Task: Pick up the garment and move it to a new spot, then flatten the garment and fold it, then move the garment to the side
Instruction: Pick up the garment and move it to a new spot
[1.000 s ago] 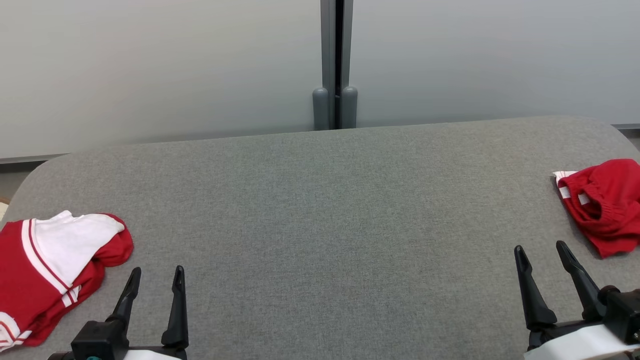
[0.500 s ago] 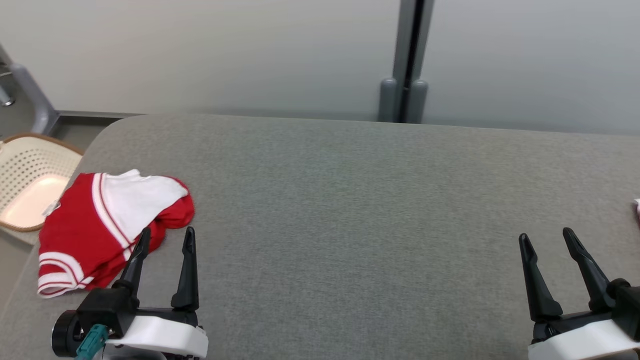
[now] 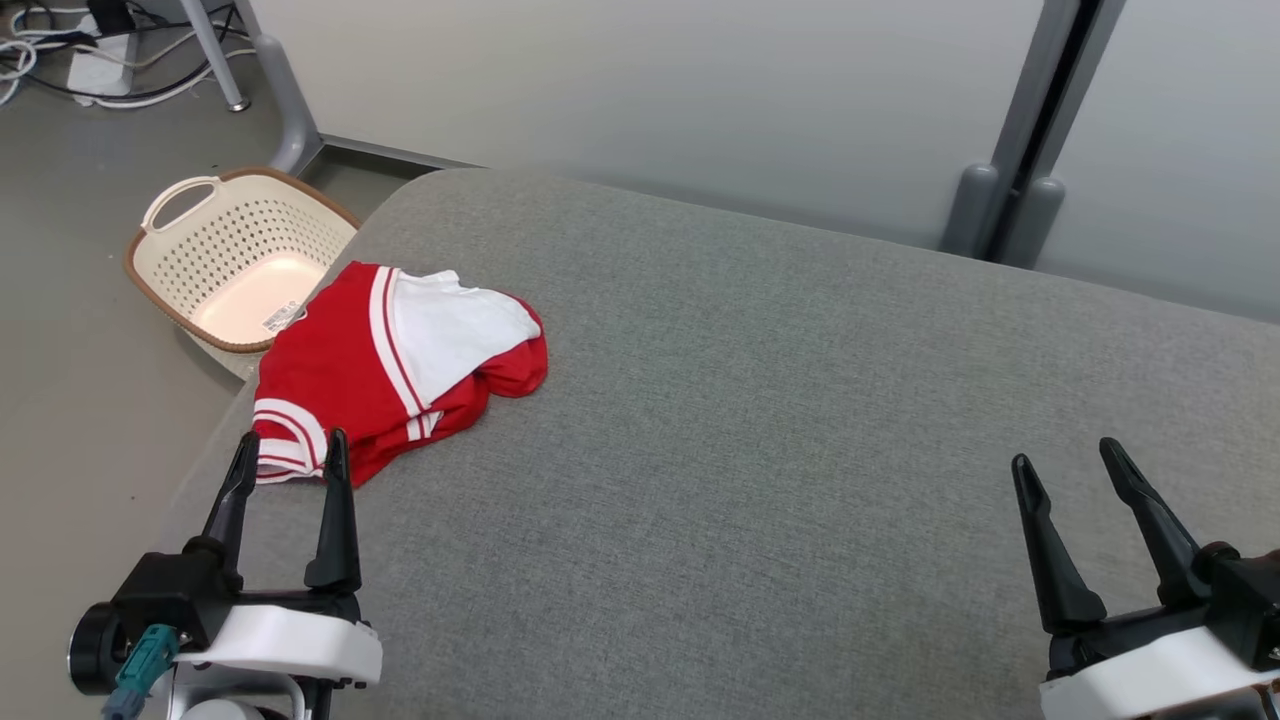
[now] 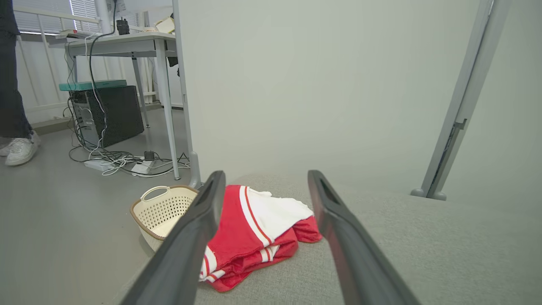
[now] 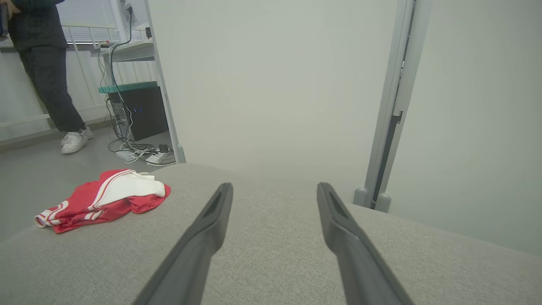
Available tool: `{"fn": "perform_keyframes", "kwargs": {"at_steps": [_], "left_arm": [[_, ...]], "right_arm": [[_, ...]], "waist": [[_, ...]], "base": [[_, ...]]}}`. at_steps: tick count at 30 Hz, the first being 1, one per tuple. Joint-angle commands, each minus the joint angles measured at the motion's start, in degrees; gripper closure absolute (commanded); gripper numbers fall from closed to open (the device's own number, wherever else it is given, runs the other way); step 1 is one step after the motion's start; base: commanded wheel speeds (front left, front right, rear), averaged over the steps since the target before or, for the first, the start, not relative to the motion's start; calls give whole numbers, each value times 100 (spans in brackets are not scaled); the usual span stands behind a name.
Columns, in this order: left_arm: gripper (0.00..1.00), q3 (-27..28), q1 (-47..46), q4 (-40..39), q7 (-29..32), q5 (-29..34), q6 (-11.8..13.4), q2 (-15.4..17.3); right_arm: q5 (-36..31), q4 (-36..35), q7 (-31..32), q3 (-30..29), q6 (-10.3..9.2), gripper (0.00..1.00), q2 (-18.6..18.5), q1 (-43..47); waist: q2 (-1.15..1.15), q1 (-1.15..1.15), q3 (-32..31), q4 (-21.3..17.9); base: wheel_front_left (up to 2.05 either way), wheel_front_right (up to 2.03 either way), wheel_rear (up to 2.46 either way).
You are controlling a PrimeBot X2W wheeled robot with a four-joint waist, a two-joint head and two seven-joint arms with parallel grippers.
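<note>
The big grey worktop (image 3: 760, 420) is soft and wide, with lots of bare room in the middle for laying cloth flat. The red and white garment (image 3: 390, 370) lies in a crumpled heap near its left corner. A cream basket (image 3: 250, 225) sits on the floor just past that corner. The left pincer (image 3: 292, 440) is open and points at the garment's near edge, ready to grab it, I think. The right pincer (image 3: 1065, 455) is open too, empty, well apart.

garment (image 3: 320, 370): soft cloth | table (image 3: 750, 450): matt woven fabric | basket (image 3: 250, 228): perforated plastic
</note>
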Motion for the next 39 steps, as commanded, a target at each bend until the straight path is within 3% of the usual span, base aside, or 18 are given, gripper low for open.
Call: {"fn": "perform_keyframes", "kwargs": {"at_steps": [1, 8, 16, 26, 35, 36, 37, 38, 39], "left_arm": [[0, 22, -150, 46, -28, -52, -41, 10], [0, 18, -332, 238, -68, 16, -58, -51], [0, 83, -1093, 905, -90, -125, -298, -188], [0, 193, -2946, 3222, -98, -401, -1034, -467], [0, 211, -4174, 5371, -85, -573, -1391, -537], [51, 206, -4249, 5531, -79, -581, -1426, -534], [93, 207, -4306, 5647, -81, -591, -1433, -531], [100, 206, -4340, 5743, -81, -613, -1442, -554], [100, 207, -4384, 5762, -76, -586, -1457, -530]], "right_arm": [[-18, -25, 4, -4, -4, 0, -21, -37], [-18, -58, 41, 8, -4, 0, -53, -109], [-44, -279, 199, 42, -4, 0, -220, -384], [-91, -793, 477, -37, -3, 0, -611, -950], [-51, -730, 361, -51, -3, 0, -654, -1220], [-48, -710, 349, -39, -3, 0, -651, -1244], [-39, -684, 338, -29, -3, 0, -641, -1265], [-36, -656, 315, -24, -3, 0, -634, -1288], [-39, -638, 292, -24, -3, 0, -628, -1314]], "waist": [[-1, 0, 23, 72], [-1, 0, 129, 125], [-1, 0, 787, -88], [-1, 0, 2319, -532], [-1, 0, 2763, -664], [-1, 0, 2775, -671], [-1, 0, 2782, -676], [-1, 0, 2781, -677], [-1, 0, 2778, -676]], "base": [[0, 0, 0], [0, 0, 0], [0, 0, 0], [0, 0, 0], [0, 0, 0], [0, 0, 0], [0, 0, 0], [0, 0, 0], [0, 0, 0]]}}
